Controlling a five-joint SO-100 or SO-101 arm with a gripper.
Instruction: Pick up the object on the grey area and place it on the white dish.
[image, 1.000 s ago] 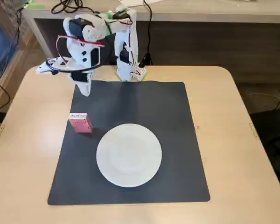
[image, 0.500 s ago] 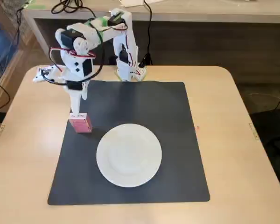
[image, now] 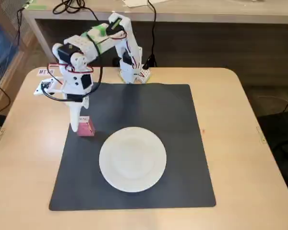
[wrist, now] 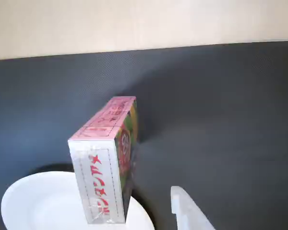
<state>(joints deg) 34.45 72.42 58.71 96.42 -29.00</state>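
The object (image: 86, 126) stands on its narrow side near the left edge of the grey area (image: 173, 120) in the fixed view, just up and left of the white dish (image: 132, 159) and apart from its rim. In the wrist view the box (wrist: 107, 158) stands left of the middle of the picture, its pale labelled face toward the camera and the dish (wrist: 43, 203) behind its lower end. I judge that upright stance suits me: it offers two broad flat faces for the fingers to close across.

I have the tool (image: 78, 125) pointing almost straight down, its tip right at the left side of the box. One pale finger (wrist: 187, 211) shows at the bottom of the wrist view, clear of the box to its right, with open mat between them. The other finger I cannot see, so I cannot tell how wide the tool stands; it does not look clamped on anything yet.

The arm (image: 86, 43) reaches out from its base at the far edge of the mat, on the tabletop (image: 240, 143). The dish lies close, so I expect a short carry once the grip is made.
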